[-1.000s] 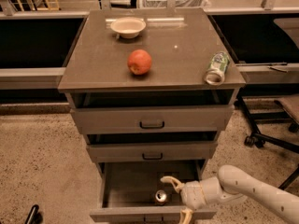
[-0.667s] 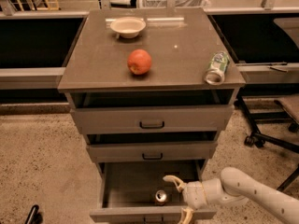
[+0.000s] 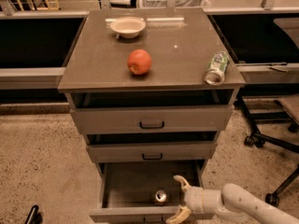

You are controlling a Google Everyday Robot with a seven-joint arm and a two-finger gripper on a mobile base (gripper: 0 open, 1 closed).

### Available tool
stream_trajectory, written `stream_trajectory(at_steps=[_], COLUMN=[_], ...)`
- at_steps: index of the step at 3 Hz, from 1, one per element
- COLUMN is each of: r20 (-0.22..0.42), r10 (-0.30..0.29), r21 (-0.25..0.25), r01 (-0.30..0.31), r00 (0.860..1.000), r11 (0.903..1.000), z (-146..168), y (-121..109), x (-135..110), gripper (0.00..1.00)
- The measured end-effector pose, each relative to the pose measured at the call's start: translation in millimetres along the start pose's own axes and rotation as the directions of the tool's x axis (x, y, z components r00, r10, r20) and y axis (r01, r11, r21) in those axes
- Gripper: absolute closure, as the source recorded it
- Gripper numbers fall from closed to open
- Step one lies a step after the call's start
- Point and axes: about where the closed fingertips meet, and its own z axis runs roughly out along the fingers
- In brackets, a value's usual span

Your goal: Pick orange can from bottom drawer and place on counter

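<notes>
The orange can (image 3: pixel 160 197) stands upright inside the open bottom drawer (image 3: pixel 126 190), near its front wall, silver top facing up. My gripper (image 3: pixel 180 198) hangs just to the right of the can at the drawer's front right, open, one pale finger (image 3: pixel 180 181) above and one (image 3: pixel 178 215) below, nothing between them. The white arm runs off to the lower right. The counter (image 3: pixel 103 62) is the grey-brown top of the cabinet.
On the counter sit a white bowl (image 3: pixel 128 27), a red apple (image 3: pixel 139 62) and a green-and-white can (image 3: pixel 217 68) lying on its side at the right edge. The two upper drawers (image 3: pixel 152 120) are slightly ajar. An office chair base (image 3: pixel 273 139) stands at the right.
The gripper has shifted slightly to the right and down beside the can. The can and the things on the counter have not moved.
</notes>
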Motion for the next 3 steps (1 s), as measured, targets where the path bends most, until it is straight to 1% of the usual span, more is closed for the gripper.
stream_trajectory(at_steps=[1, 2, 3], r20=[-0.111, -0.111, -0.055], r10=[0.053, 0.062, 0.015], r21=[0.072, 0.159, 0.196], r01=[-0.045, -0.044, -0.004], r00=[0.992, 0.992, 0.998], r11=[0.9964, 0.9862, 0.9806], z=[12.7, 20.4, 31.2], y=[-10.5, -31.7, -46.5], x=[12.9, 28.5, 41.0], gripper=[0.00, 0.01, 0.10])
